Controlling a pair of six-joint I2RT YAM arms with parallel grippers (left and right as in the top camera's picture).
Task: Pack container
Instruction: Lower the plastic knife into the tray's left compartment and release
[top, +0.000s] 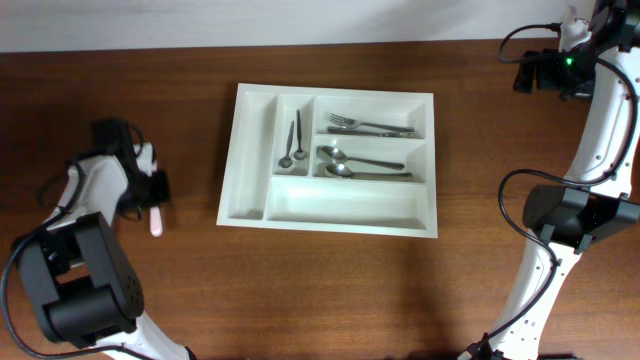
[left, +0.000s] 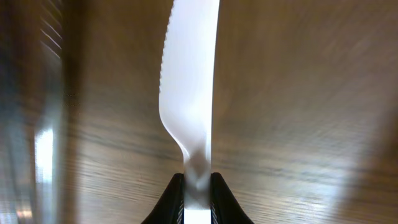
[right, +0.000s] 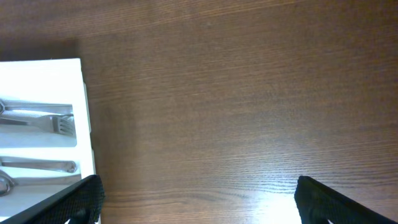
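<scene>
left jaws tight, right jaws wide

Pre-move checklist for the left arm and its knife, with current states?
1. Grip: left gripper shut on white knife: ok.
2. Lift: knife clear of table: cannot tell.
3. Space: bottom long compartment of container empty: ok.
4. Contents: forks and spoons lying inside their compartments: ok.
5. Other arm: right gripper open, over bare table right of the container: ok.
</scene>
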